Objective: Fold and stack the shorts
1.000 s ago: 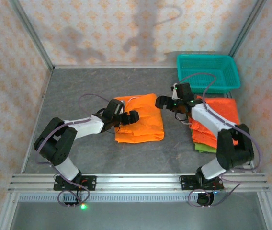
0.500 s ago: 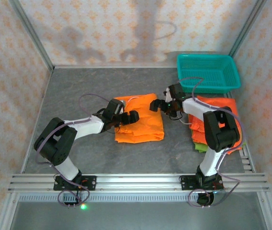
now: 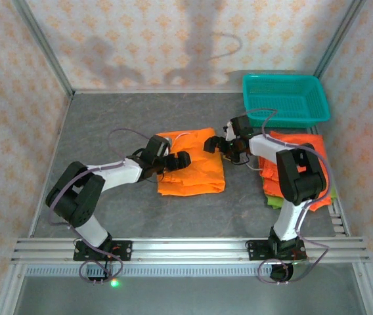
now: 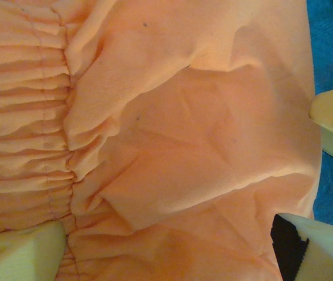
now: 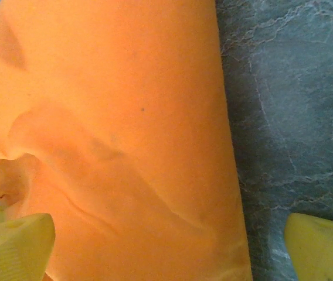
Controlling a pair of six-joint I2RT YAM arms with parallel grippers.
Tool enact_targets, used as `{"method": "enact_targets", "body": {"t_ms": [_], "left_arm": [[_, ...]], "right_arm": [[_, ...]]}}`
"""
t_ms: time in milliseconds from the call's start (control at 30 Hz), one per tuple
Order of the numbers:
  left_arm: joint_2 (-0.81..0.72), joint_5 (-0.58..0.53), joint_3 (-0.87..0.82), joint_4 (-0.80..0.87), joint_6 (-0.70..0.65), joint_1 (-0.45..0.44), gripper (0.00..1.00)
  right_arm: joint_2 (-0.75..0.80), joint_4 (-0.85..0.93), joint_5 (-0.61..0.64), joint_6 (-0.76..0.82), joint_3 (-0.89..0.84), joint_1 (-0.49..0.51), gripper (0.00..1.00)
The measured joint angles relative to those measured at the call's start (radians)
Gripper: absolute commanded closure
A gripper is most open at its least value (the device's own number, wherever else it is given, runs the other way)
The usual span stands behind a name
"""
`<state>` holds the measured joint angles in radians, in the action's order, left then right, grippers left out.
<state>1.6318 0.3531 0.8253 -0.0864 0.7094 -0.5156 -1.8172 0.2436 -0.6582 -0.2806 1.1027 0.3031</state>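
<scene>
Both spread: left end effector (image 3: pixel 176 159) over orange shorts (image 3: pixel 199 174) at the waistband (image 4: pixel 20 117), right end effector (image 3: pixel 213 146) at their edge.

Two arms, left arm (image 3: pixel 104 176) and right arm (image 3: pixel 296 177), and one basket (image 3: pixel 282 77) are seen. One orange shorts (image 3: pixel 193 176) is laid mid-frame. One green shorts (image 3: pixel 276 201) is seen in the right pile (image 3: pixel 308 146); its orange ones cannot be counted.

Blk/wht arms (image 3: pixel 117 174), purple cables (image 3: pixel 116 133)
</scene>
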Motion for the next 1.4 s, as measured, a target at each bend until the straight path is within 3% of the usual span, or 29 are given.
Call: {"method": "enact_targets", "body": {"t_ms": [267, 533, 633, 767, 900, 1067, 1233, 1400], "left_arm": [[-0.171, -0.078, 0.078, 0.204, -0.021, 0.018, 0.07], [-0.112, -0.095, 0.319, 0.383, -0.098, 0.18, 0.2], [-0.012, -0.099, 0.375, 0.439, -0.126, 0.183, 0.28], [0.124, -0.096, 0.405, 0.489, -0.157, 0.18, 0.5], [0.208, -0.096, 0.41, 0.514, -0.166, 0.18, 0.6], [0.241, -0.096, 0.45, 0.524, -0.17, 0.18, 0.74], [0.245, -0.097, 0.463, 0.525, -0.169, 0.18, 0.81], [0.259, -0.1, 0.468, 0.526, -0.171, 0.18, 1.0]], "right_arm": [[0.177, 0.0, 0.039, 0.004, -0.056, 0.027, 0.0], [0.345, -0.001, 0.092, 0.003, -0.131, 0.138, 0.0], [0.391, -0.001, 0.106, -0.007, -0.167, 0.16, 0.0], [0.444, 0.002, 0.129, -0.019, -0.211, 0.162, 0.0], [0.482, 0.002, 0.144, -0.026, -0.24, 0.162, 0.0], [0.497, 0.003, 0.156, -0.031, -0.266, 0.162, 0.0], [0.497, 0.002, 0.165, -0.034, -0.28, 0.162, 0.0], [0.497, 0.003, 0.17, -0.034, -0.286, 0.162, 0.0]]}}
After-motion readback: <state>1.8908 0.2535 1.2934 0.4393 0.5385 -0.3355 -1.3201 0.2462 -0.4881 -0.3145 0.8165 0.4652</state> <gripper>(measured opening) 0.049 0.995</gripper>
